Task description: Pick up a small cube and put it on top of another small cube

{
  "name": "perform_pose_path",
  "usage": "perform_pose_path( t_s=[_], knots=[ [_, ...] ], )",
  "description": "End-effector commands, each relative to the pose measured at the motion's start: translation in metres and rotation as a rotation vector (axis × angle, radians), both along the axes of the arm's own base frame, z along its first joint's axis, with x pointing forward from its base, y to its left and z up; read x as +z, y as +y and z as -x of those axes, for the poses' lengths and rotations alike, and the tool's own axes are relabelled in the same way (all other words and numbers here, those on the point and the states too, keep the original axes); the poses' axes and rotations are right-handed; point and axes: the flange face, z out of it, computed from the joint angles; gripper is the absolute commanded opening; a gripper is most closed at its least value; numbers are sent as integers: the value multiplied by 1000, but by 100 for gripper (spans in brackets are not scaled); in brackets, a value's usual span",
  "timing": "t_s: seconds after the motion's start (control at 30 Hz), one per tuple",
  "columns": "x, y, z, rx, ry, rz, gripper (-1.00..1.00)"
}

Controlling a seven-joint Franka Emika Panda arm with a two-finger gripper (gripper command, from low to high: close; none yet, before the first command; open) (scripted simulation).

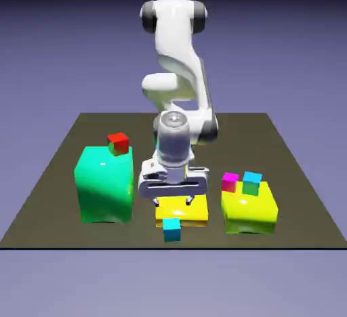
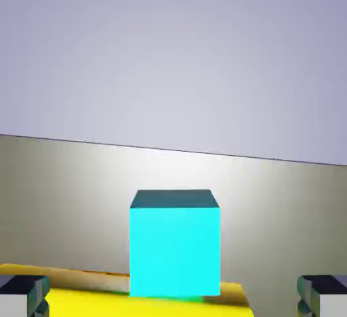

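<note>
Dark table [image 1: 61, 173], and I've got the gripper [image 1: 173, 199] spread wide over the yellow block [image 1: 181, 213], cyan cube [image 2: 175, 243] sitting ahead of the fingers [image 2: 24, 294], not gripped

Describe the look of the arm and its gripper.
The arm is glossy white with rounded segments and dark caps at the top joint. A grey metallic cylindrical wrist leads to a pale grey gripper; its fingertips look small, blocky and grey. No cables or markings show.

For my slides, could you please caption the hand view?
Small cyan cube centred ahead of the open gripper, at the edge of a flat yellow block.
</note>
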Motion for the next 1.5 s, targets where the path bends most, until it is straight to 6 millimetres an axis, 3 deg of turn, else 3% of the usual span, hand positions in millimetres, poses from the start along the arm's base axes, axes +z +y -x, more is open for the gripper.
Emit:
perform_pose_path(
  t_s=[0.0,0.07,0.2,0.23,0.27,0.4,0.47,0.67,0.9,1.13,1.17,1.2,1.33,1.37,1.4,1.43,1.47],
  knots=[
    [-13,0,-1,1,39,1,0],
    [-14,-1,-1,1,43,1,0],
    [-82,-2,10,1,43,2,0],
    [-82,-2,10,1,43,2,-100],
    [-82,-2,10,1,43,2,-100],
    [-9,-2,-4,0,36,0,-100],
    [44,-21,-27,-16,-39,-15,-100],
    [165,-95,-14,-215,-128,-51,-100],
    [225,-171,79,-575,-65,-51,-100],
    [267,-215,187,-922,7,-52,-100],
    [253,-213,191,-948,40,-19,-100],
    [253,-213,191,-948,40,-19,-100],
    [190,-205,198,-948,40,-19,-100],
    [184,-204,199,-948,40,-19,-100],
    [184,-204,199,-948,40,-19,100],
    [184,-204,199,-948,40,-19,100],
    [200,-206,196,-948,40,-19,100]
  ],
)
